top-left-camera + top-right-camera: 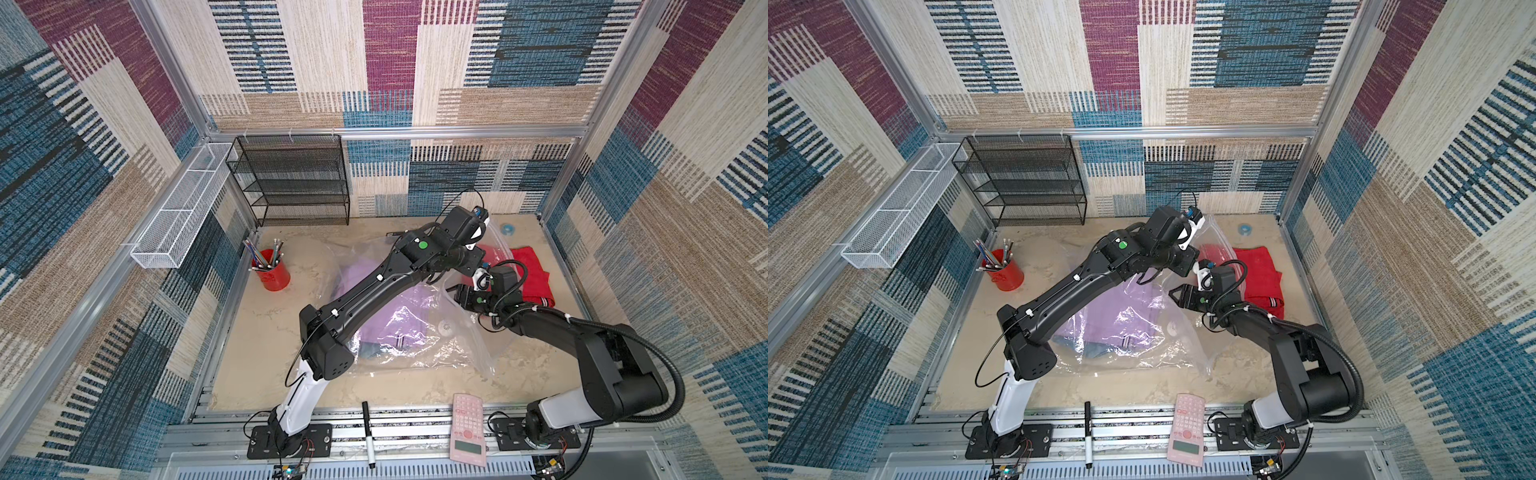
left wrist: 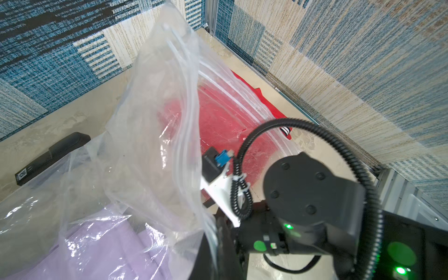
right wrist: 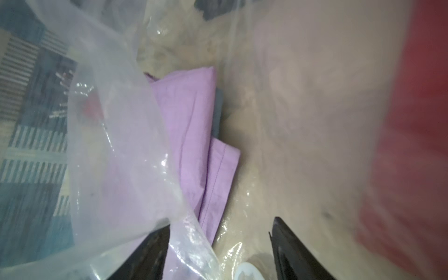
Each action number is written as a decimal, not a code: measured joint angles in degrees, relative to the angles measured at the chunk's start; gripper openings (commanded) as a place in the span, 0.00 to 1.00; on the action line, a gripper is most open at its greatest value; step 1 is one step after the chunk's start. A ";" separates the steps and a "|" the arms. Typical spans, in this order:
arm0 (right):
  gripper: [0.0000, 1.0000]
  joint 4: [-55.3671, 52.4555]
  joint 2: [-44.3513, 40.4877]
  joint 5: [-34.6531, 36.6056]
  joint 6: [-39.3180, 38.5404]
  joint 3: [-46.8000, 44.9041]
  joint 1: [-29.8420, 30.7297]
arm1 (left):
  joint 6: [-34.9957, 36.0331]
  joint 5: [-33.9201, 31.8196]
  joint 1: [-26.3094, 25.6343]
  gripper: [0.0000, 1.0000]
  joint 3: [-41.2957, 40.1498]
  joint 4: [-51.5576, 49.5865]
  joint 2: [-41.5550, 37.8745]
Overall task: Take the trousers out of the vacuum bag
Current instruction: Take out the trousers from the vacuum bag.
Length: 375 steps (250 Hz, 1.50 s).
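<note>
Two inside vacuum bag (image 1: 465,353), lilac trousers (image 3: 189,116), denim trousers (image 1: 1094,350)

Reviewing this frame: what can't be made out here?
- Left gripper fingertips: hidden in both top views by its own wrist and the vacuum bag.
- Denim trousers: mostly covered by the lilac trousers and left arm in both top views.
- Red trousers: one end behind plastic, inside or under the bag unclear; blurred in the right wrist view.
- Small blue object at the back: too small to identify.
</note>
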 measured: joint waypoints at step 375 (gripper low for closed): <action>0.92 29.00 21.59 -22.08 12.57 -1.86 3.26 | -0.04 2.23 -1.49 0.00 3.19 0.26 0.04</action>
